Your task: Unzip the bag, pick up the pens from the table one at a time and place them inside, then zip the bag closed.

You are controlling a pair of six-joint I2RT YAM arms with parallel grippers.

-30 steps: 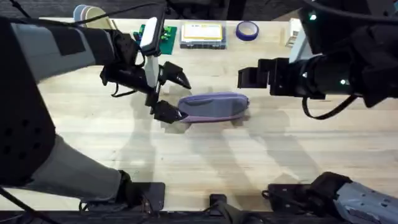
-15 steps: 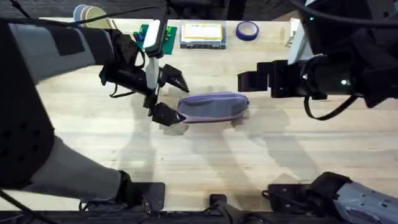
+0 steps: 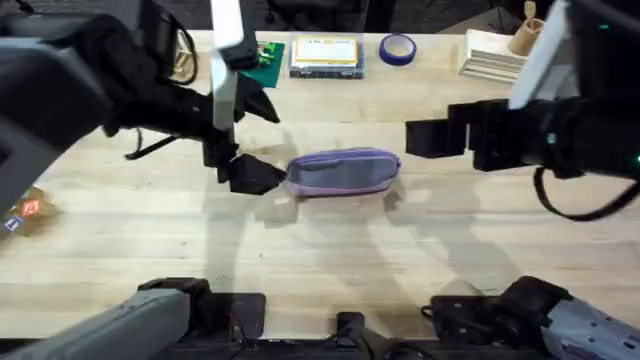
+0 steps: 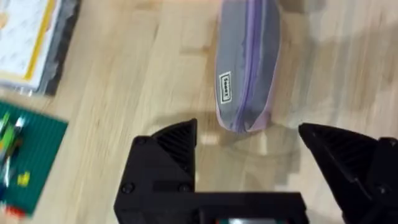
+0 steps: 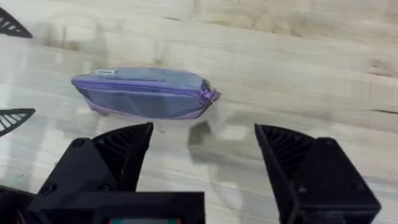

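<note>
Pale plank table (image 3: 330, 240), with a green board (image 3: 266, 55), a yellow-labelled box (image 3: 326, 56) and a tape roll (image 3: 397, 47) along its far edge. Purple bag (image 3: 343, 171) zipped, just beyond left gripper (image 3: 247, 140) fingertips, fingers apart. Right gripper (image 5: 202, 149) spread wide, clear of bag. Right arm cut off at frame edge.

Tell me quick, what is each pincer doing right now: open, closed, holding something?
Left pincer: open, holding nothing, just off the end of the bag.
Right pincer: open, holding nothing, apart from the bag.
</note>
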